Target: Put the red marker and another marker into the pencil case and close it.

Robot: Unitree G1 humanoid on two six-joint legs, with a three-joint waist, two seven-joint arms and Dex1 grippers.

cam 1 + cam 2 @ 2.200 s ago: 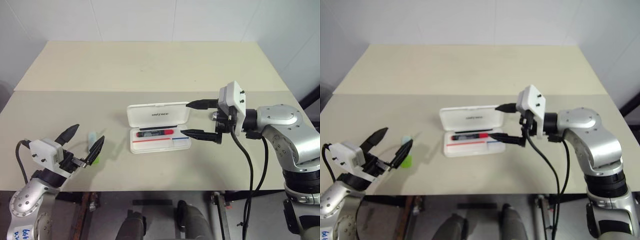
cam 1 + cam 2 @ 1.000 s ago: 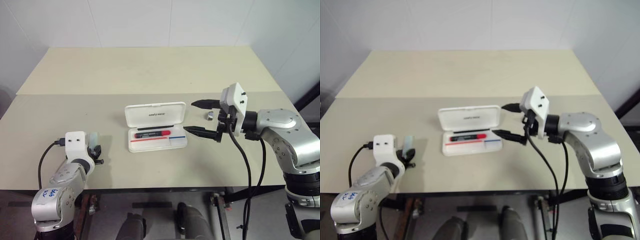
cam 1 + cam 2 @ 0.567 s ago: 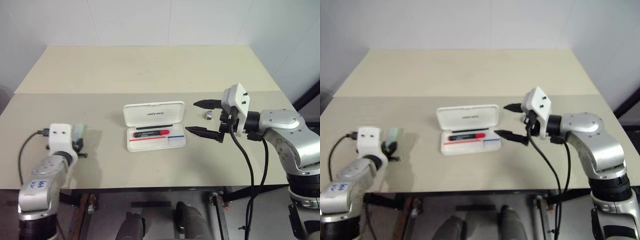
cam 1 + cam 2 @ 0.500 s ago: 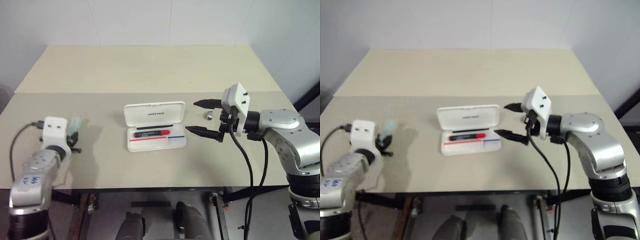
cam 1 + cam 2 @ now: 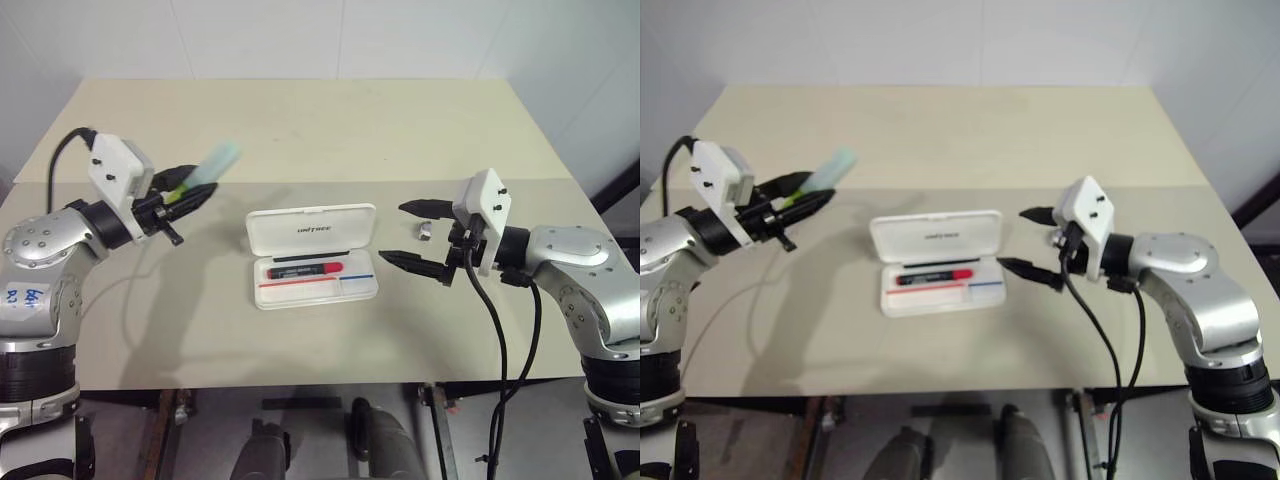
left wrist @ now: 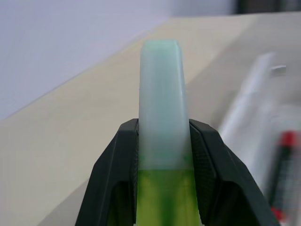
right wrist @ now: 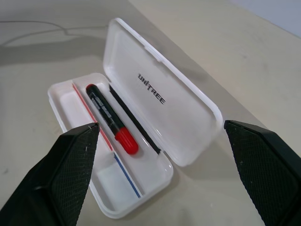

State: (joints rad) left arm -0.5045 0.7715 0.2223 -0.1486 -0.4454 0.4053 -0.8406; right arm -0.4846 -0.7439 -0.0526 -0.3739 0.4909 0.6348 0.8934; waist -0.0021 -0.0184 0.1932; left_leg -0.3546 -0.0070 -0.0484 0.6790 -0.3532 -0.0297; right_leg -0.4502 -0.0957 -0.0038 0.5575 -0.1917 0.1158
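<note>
**Highlighter lifted, case waiting open**

In the left eye view, the left pincer [image 5: 180,199] was closed on the short, chunky light-green highlighter with its pale translucent cap [image 5: 205,172], holding it in the air above the left part of the beige matte tabletop [image 5: 300,130], cap end pointing up and toward the centre. The flat white hinged plastic pencil case with rounded corners [image 5: 315,253] lay open near the middle of the tabletop, lid raised toward the far edge. The slim red marker with a black body [image 5: 306,269] lay inside its tray. A small silver-grey clip-like object [image 5: 424,232] sat just beside the case toward the right edge.

The right eye view showed the right pincer [image 5: 1027,241] spread wide and empty, close to the case's right end, not touching it.

In the left wrist view, the black fingers [image 6: 120,169] pressed both sides of the highlighter where the frosted cap meets the glossy green body.

The right wrist view showed the lid's dark lettering and the red and blue stripes in the tray beside the marker.

As I judge it, the second marker was in transit. The next move calls for carrying it over the tray, laying it in beside the red one, then swinging the lid down.
</note>
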